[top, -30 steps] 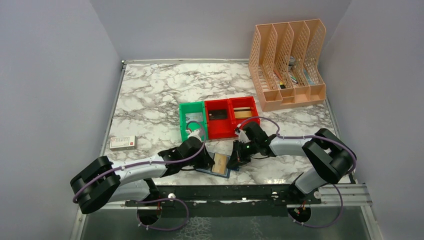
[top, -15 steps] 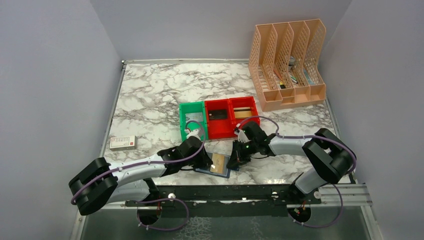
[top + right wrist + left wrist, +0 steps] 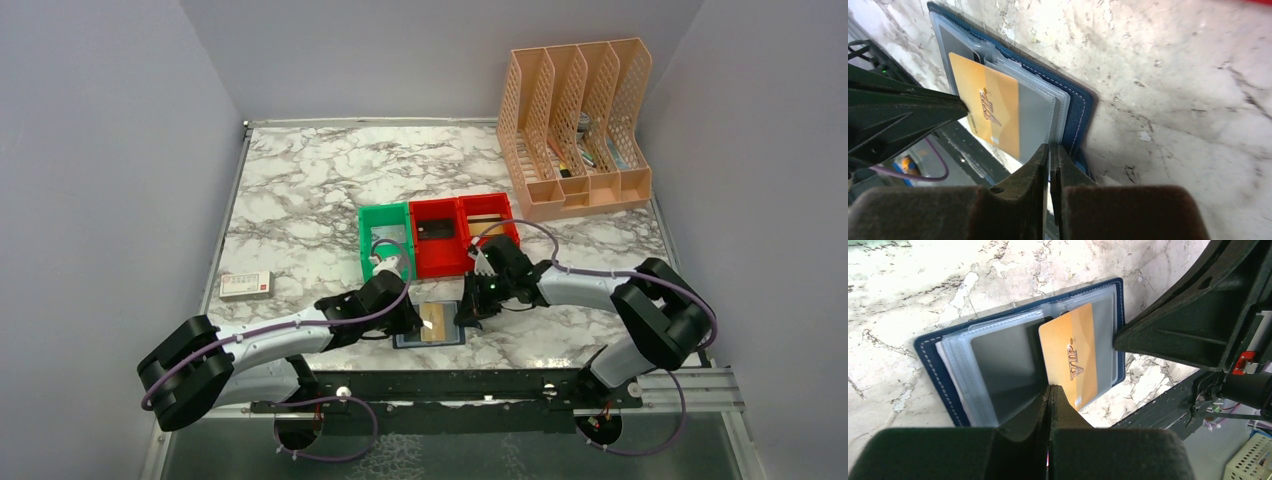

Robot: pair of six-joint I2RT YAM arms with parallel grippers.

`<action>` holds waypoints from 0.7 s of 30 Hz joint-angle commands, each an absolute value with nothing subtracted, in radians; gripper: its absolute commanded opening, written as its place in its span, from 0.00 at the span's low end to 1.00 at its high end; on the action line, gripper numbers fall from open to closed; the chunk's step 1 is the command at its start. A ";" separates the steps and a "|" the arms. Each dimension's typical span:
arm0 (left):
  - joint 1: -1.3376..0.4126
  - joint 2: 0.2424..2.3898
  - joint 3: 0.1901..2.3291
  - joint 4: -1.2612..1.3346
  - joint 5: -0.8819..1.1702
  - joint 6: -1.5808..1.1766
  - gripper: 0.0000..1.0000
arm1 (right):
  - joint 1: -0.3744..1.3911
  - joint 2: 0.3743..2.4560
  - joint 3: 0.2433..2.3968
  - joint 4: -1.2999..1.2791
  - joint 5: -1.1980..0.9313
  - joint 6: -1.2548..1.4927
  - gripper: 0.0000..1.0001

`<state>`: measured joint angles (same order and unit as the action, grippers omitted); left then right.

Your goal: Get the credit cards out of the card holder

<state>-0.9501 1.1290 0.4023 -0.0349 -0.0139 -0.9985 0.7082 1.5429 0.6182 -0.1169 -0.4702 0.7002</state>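
The card holder [image 3: 998, 367] lies open and flat on the marble tabletop [image 3: 300, 190], close to the near edge and between the two arms' tips. Its navy cover faces down, with stitched edges framing a stack of clear sleeves [image 3: 1035, 117]. A gold card [image 3: 1073, 355] printed "VIP" lies on the sleeves, one part under clear plastic and the rest bare, and it reaches toward the holder's near side.

The left end effector [image 3: 1049, 390] is closed, its fingers pressed together with no gap. Its tip meets the gold card at one corner. Whether the card is pinched between the fingers or only touched cannot be told. The right end effector [image 3: 1049, 150] comes in from the opposite side with its fingers drawn together, only a thin slit showing between them. Its tip sits at the outer edge of the sleeves and cover. Whether a sleeve is caught in the slit cannot be told.

Just behind the holder stand three small bins in a row, touching one another: a green bin [image 3: 385, 240] on the left and two red bins [image 3: 437, 235] beside it. A small white and red box [image 3: 245, 285] lies well off to the left. A peach file rack [image 3: 575, 130] stands at the far right corner, with a few small items in its slots
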 commanded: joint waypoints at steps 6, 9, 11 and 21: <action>-0.947 1.131 0.398 0.023 -0.017 -1.027 0.00 | 0.697 1.415 0.633 -0.142 -0.416 0.626 0.21; -0.947 1.135 0.399 0.023 -0.018 -1.028 0.00 | 0.700 1.422 0.631 -0.090 -0.475 0.656 0.23; -0.947 1.136 0.398 0.022 -0.016 -1.029 0.00 | 0.706 1.442 0.628 -0.048 -0.504 0.660 0.24; -0.947 1.136 0.376 0.073 -0.008 -1.060 0.07 | 0.733 1.645 0.647 -0.025 -0.500 0.691 0.14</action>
